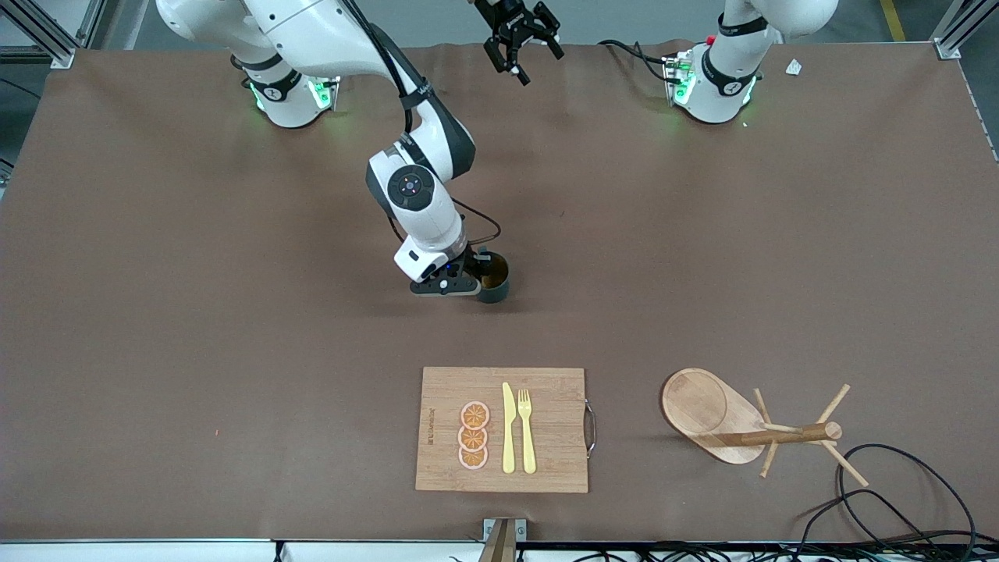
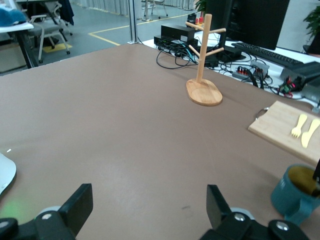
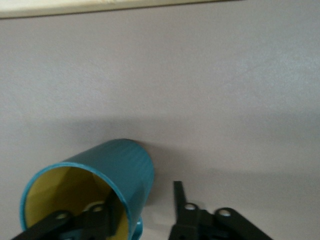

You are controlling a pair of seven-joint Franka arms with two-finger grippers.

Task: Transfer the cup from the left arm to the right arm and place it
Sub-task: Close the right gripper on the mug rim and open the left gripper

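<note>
A: Teal cup [image 1: 494, 277] is seen upright mid-table; its wall is straddled by the right gripper [image 1: 478, 275], one finger inside, jaws not yet closed.

B: Left gripper [image 1: 521, 48] is raised near the bases, spread, empty, still moving.

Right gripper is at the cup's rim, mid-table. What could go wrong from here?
1. The right gripper has one finger inside the cup and one outside, at the wall only; withdrawing could catch the rim and tip it.
2. If the cup is to go to the cutting board, the knife, fork and orange slices crowd its middle.
</note>
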